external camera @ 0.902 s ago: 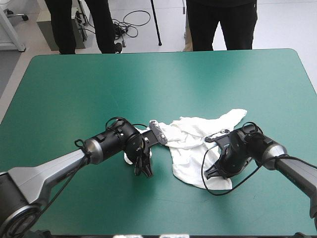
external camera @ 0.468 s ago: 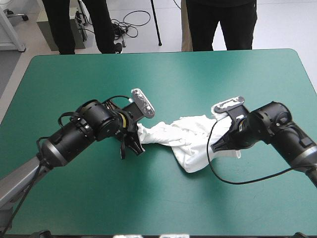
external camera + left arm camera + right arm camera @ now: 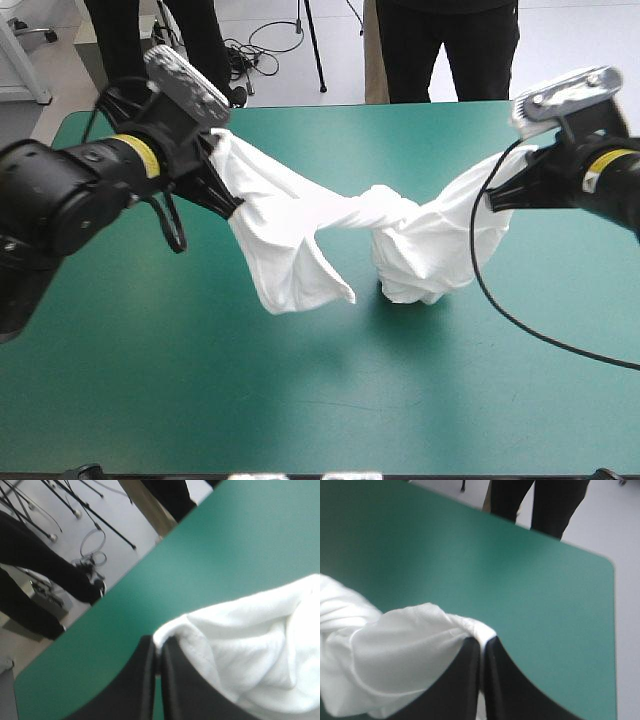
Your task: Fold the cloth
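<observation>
- In the high view, the T-shirt (image 3: 300,215) is seen hung above the teal-green table (image 3: 300,410), between the two arms, and twisted into a rope at its middle. One end is clamped by the left gripper (image 3: 212,162), the other by the right gripper (image 3: 506,190). Two white lobes are let hang toward the cover.
- In the left wrist view, the black fingers (image 3: 142,680) are pressed almost together on a white hem.
- In the right wrist view, the fingers (image 3: 465,680) are likewise pinched on a bunched edge.
</observation>
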{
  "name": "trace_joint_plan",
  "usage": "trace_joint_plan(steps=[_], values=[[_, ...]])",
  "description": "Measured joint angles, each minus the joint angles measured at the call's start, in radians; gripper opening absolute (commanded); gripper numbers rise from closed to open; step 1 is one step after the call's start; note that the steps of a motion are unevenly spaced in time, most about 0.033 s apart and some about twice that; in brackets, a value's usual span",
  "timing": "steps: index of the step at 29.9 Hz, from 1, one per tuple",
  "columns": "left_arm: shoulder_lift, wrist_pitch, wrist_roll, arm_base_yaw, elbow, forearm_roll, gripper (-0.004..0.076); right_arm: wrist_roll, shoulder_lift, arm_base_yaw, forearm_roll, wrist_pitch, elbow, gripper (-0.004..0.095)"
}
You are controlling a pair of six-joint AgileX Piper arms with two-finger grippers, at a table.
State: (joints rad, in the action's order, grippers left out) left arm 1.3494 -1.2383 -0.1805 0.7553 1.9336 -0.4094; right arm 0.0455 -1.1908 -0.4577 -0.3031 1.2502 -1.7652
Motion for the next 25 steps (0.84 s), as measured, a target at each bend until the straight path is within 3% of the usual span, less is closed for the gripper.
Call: trace_joint_plan(steps=[11, 18, 25], values=[[-0.064, 0.002, 0.018, 0.000, 0.398, -0.007, -0.0009, 0.001, 0.041, 0.000, -0.095, -0.008, -0.359, -0.0017], [-0.127, -0.015, 0.030, 0.000, 0.431, 0.006, -0.0009, -0.007, 0.108, 0.000, -0.031, 0.000, -0.384, -0.0017], [-0.167, -0.015, 0.087, 0.000, 0.323, 0.071, -0.0009, -0.019, 0.164, 0.000, 0.092, 0.001, -0.359, -0.0017]])
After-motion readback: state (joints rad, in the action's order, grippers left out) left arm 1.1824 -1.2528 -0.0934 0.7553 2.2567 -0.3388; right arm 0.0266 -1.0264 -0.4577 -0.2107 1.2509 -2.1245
